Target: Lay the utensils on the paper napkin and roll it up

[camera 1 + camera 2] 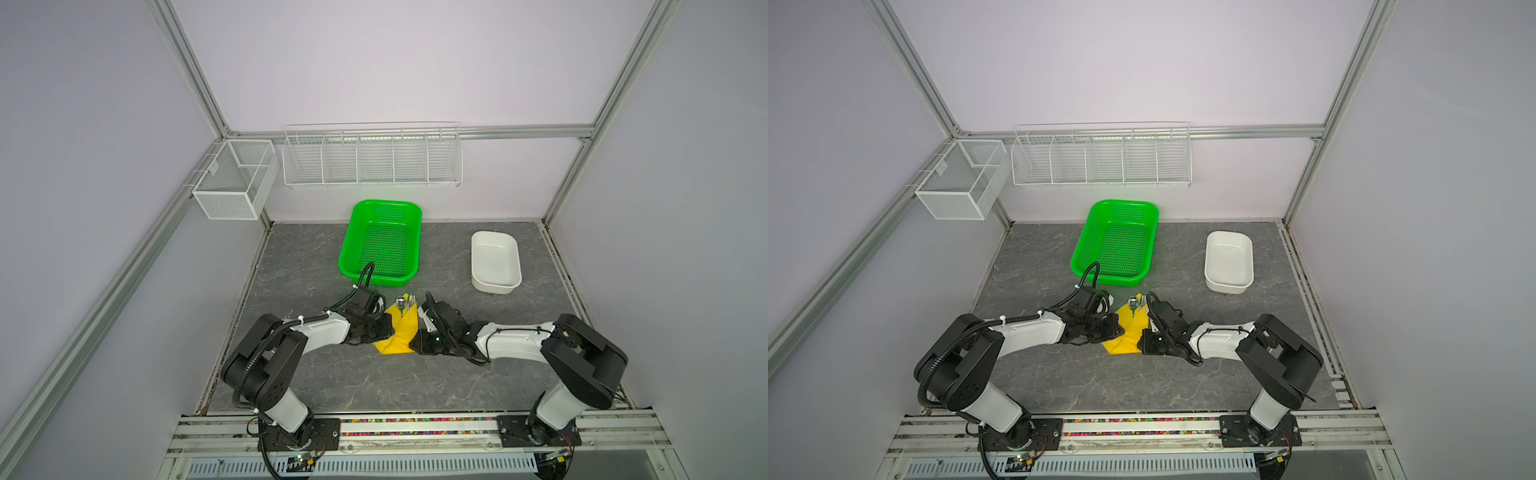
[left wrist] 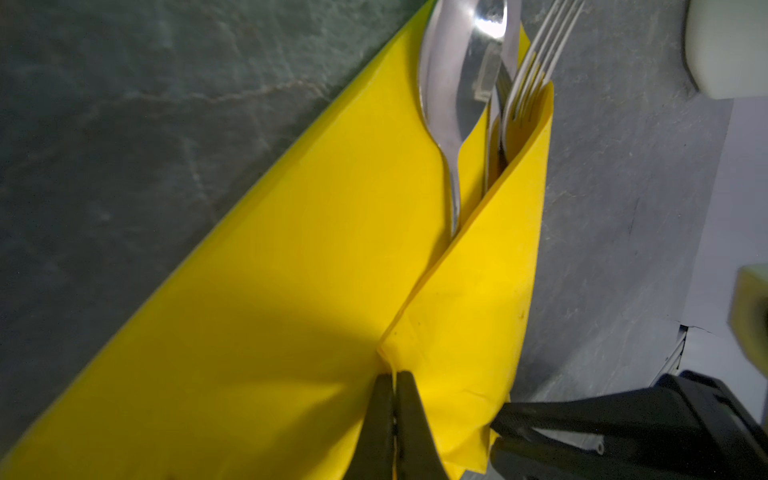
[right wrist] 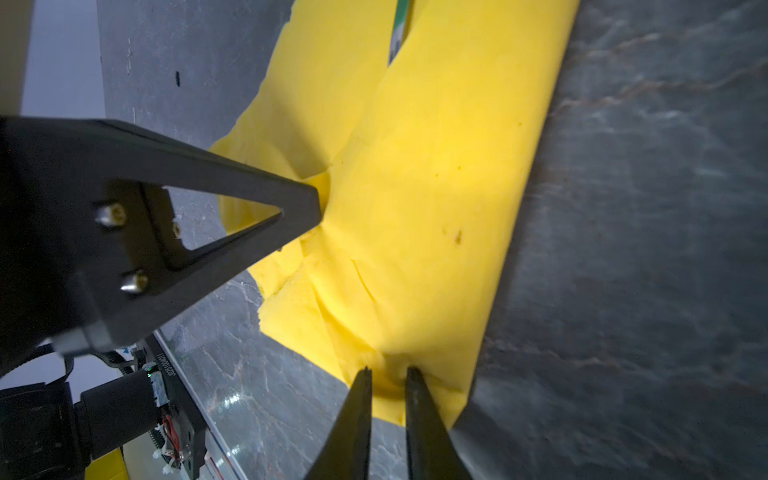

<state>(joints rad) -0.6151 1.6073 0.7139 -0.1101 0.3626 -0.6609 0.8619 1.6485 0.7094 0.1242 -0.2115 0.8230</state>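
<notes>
Napkin folds form the one filled holder. The paper napkin (image 1: pixel 400 334) lies on the tabletop (image 1: pixel 457 374) between the two sets of jaws, wrapped over the utensils. The spoon (image 1: pixel 401 301) bowl and fork (image 1: pixel 412 300) tines stick out of its open end, beyond both jaws. Whether the knife is inside, I cannot tell. The left jaws are pressed fully together on a folded edge of the napkin. The right jaws are nearly closed, with a narrow gap, nipping the crumpled end of the wrap. Just beyond the left jaws, the green basket (image 1: pixel 348 237) shows only its perforated floor. Farther beyond the right jaws, the white tub (image 1: pixel 494 287) shows its bare inside.
</notes>
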